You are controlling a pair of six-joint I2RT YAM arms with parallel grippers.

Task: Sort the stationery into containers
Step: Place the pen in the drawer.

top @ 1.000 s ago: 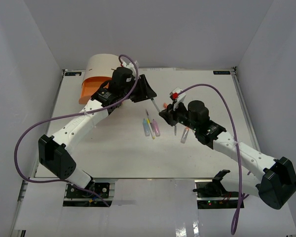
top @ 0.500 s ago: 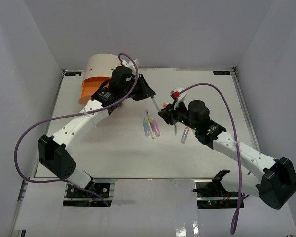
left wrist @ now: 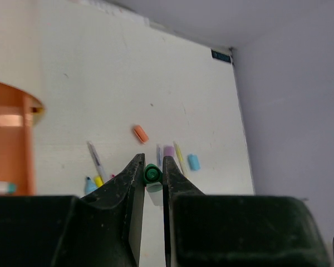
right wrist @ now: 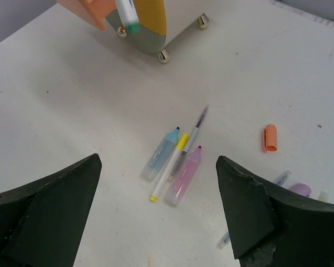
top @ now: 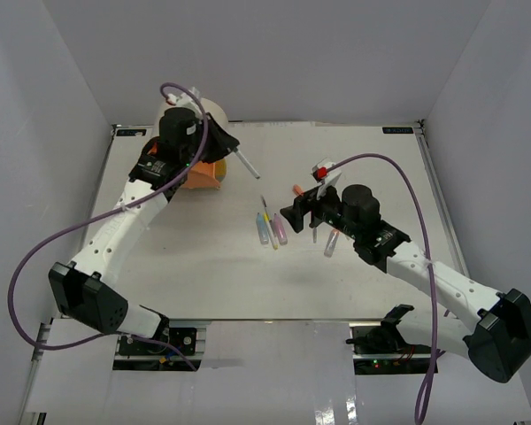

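Sorting barely underway, I'm judging.
Left pincer (left wrist: 153, 167) is clenching a green-capped marker (left wrist: 152, 174) near the orange drawer (top: 203, 175); right pincer (right wrist: 157, 161) is hanging released over pens (right wrist: 183, 175) littering the bench (top: 203, 266).

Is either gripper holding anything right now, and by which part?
Left gripper pinches a green-tipped pen near one end, between its fingertips; right gripper is open and holds nothing.

A flat white matte tabletop (right wrist: 61, 100) spreads beneath and all round the right gripper (right wrist: 157, 161), evenly lit, with only soft shadows. Beyond the left gripper (left wrist: 152, 167) it ends at a plain pale grey back wall (left wrist: 211, 16). A small black label (left wrist: 221, 54) sits at the far corner there, and a matching grey side wall (left wrist: 295, 111) rises to that gripper's right.
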